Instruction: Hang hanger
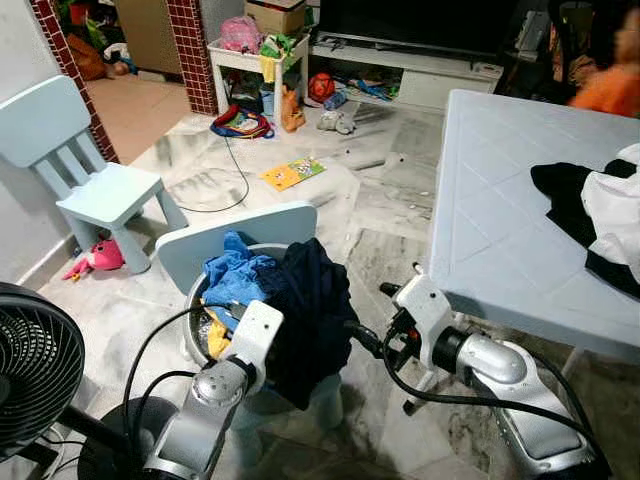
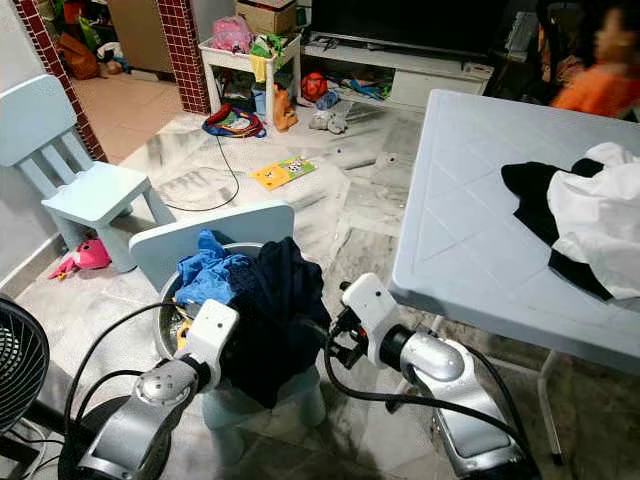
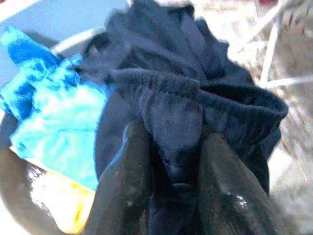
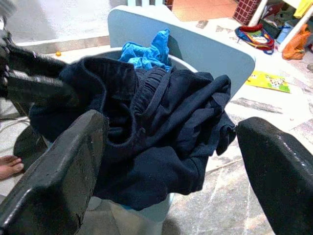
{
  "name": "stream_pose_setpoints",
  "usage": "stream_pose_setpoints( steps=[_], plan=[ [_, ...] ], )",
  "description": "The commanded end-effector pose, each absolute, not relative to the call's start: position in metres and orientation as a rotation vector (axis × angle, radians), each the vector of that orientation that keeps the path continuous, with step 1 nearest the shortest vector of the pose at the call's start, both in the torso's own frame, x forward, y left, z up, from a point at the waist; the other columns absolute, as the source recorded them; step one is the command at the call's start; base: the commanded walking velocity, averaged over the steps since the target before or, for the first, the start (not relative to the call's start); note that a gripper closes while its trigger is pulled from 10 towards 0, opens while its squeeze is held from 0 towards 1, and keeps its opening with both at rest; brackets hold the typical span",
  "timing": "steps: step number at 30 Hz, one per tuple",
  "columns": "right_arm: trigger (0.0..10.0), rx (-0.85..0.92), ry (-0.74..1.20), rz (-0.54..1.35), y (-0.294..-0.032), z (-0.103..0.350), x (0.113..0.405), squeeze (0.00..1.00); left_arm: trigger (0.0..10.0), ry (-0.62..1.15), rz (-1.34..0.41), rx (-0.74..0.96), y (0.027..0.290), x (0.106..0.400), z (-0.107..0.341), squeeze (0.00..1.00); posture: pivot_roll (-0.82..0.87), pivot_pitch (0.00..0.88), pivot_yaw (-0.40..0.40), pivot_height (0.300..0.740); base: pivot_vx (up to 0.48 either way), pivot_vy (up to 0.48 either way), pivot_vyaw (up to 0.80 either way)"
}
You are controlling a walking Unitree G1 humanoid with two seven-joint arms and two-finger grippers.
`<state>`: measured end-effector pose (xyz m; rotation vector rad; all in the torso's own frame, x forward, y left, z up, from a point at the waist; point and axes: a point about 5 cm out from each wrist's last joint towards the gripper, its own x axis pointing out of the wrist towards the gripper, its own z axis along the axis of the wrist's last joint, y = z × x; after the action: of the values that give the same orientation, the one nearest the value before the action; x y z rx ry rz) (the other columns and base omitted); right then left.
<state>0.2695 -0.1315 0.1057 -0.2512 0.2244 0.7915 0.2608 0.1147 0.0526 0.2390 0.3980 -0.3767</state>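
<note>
A dark navy garment (image 1: pixel 315 310) is draped over the rim of a metal basin (image 1: pixel 195 330) that sits on a small pale blue chair (image 1: pixel 240 235). My left gripper (image 3: pixel 173 137) is shut on the garment's elastic waistband, pinching a fold of it between both fingers. Just right of the hanging cloth, my right gripper (image 4: pixel 173 127) is open, its two fingers (image 4: pixel 63 166) spread wide on either side of the garment and apart from it. A bright blue cloth (image 1: pixel 235 275) and something yellow (image 1: pixel 217 340) also lie in the basin.
A white table (image 1: pixel 500 200) with black and white clothes (image 1: pixel 590 210) stands at my right. A black fan (image 1: pixel 35 365) is at my lower left and a second blue chair (image 1: pixel 90 170) further left. Toys and a book (image 1: pixel 293 172) litter the floor ahead. A person in orange (image 1: pixel 605 85) sits far right.
</note>
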Motion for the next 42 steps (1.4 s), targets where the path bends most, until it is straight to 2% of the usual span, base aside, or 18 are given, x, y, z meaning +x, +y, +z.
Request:
stream_pose_setpoints(
  steps=[1, 8, 13, 17, 23, 36, 42],
  plan=[
    [10.0, -0.240, 0.225, 0.772, -0.136, 0.109, 0.273, 0.00, 0.0, 0.308, -0.345, 0.240, 0.118, 0.260, 0.066, 0.00, -0.08, 0.040, -0.040, 0.740, 0.000, 0.000, 0.00],
    [10.0, -0.185, 0.217, 0.731, -0.139, 0.113, 0.280, 0.00, 0.0, 0.198, -0.261, 0.262, 0.137, 0.243, 0.081, 0.00, -0.06, 0.034, -0.048, 0.740, 0.000, 0.000, 0.00],
    [10.0, -0.128, 0.207, 0.687, -0.137, 0.115, 0.287, 0.00, 0.0, 0.159, -0.146, 0.251, 0.157, 0.221, 0.082, 0.00, -0.04, 0.027, -0.058, 0.740, 0.000, 0.000, 0.00],
    [10.0, -0.056, 0.192, 0.628, -0.137, 0.119, 0.295, 0.00, 0.0, 0.048, -0.050, 0.294, 0.167, 0.220, 0.098, 0.00, -0.03, 0.015, -0.063, 0.740, 0.000, 0.000, 0.00],
    [10.0, 0.075, 0.144, 0.528, -0.138, 0.129, 0.303, 0.00, 0.0, -0.086, 0.005, 0.273, 0.163, 0.227, 0.118, 0.00, -0.02, 0.000, -0.056, 0.740, 0.000, 0.000, 0.00],
    [10.0, 0.160, 0.060, 0.260, -0.156, 0.130, 0.309, 0.00, 0.0, -0.146, 0.038, 0.226, 0.152, 0.241, 0.125, 0.00, -0.04, 0.000, 0.022, 0.740, 0.000, 0.000, 0.00],
    [10.0, 0.156, 0.042, 0.185, -0.169, 0.129, 0.308, 0.00, 1.0, -0.144, 0.032, 0.215, 0.148, 0.245, 0.124, 0.00, -0.06, 0.000, 0.060, 0.740, 0.000, 0.000, 0.00]
  ],
)
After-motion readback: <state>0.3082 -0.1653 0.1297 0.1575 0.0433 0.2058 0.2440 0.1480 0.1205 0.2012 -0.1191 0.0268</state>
